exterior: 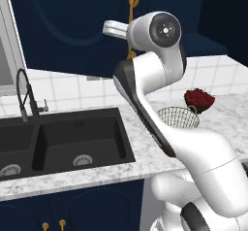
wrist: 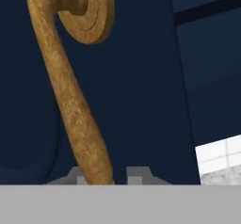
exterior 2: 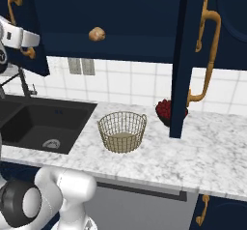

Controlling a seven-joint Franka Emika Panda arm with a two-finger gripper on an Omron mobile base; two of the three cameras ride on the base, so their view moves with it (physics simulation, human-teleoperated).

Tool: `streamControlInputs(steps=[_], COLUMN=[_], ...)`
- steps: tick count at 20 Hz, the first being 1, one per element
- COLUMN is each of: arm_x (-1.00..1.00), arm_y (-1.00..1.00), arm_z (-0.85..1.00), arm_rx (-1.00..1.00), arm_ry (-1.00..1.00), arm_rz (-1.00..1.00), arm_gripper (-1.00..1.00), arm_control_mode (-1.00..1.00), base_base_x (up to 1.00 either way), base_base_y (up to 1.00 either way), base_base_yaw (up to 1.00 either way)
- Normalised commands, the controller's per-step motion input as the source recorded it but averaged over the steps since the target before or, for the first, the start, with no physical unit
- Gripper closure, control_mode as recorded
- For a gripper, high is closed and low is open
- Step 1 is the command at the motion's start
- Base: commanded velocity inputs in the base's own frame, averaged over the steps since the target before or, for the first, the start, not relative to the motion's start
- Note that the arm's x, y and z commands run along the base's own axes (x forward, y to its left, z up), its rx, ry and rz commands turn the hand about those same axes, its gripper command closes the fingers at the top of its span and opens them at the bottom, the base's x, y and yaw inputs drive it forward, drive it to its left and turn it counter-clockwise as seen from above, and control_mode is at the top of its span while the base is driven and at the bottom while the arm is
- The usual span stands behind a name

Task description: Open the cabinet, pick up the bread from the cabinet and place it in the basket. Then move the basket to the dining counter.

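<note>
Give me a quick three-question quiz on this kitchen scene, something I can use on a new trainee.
1. True or false: the bread already lies in the basket.
2. What stands between the fingertips of the pincer in the hand view? A: a brass door handle. B: a spoon. C: a cup.
3. Short answer: are the doors of the cabinet open or shut?

Key: 1, false: the bread sits up inside the cabinet and the basket stands on the counter below. 2, A. 3, open.
</note>
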Motion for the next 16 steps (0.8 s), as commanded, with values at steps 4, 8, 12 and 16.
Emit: streamControlInputs(steps=[4,8,12,16], arm_x=[-1.00,-1.00,-0.70,-0.63], arm_y=[0.72,0.96,0.46,-0.04], arm_z=[0.00,-0.02,-0.03,0.00], arm_rx=[0.07,0.01,0.00,0.00], arm_ry=[0.00,0.00,0.00,0.00], arm_rz=[-0.05,0.00,0.02,0.25], arm_gripper=[1.00,-1.00,-1.00,-1.00], arm_control_mode=[-1.00,-1.00,-1.00,-1.00], base_base_x=[0.00,0.00,0.00,0.00], base_base_y=[0.00,0.00,0.00,0.00], base_base_yaw=[0.00,0.00,0.00,0.00])
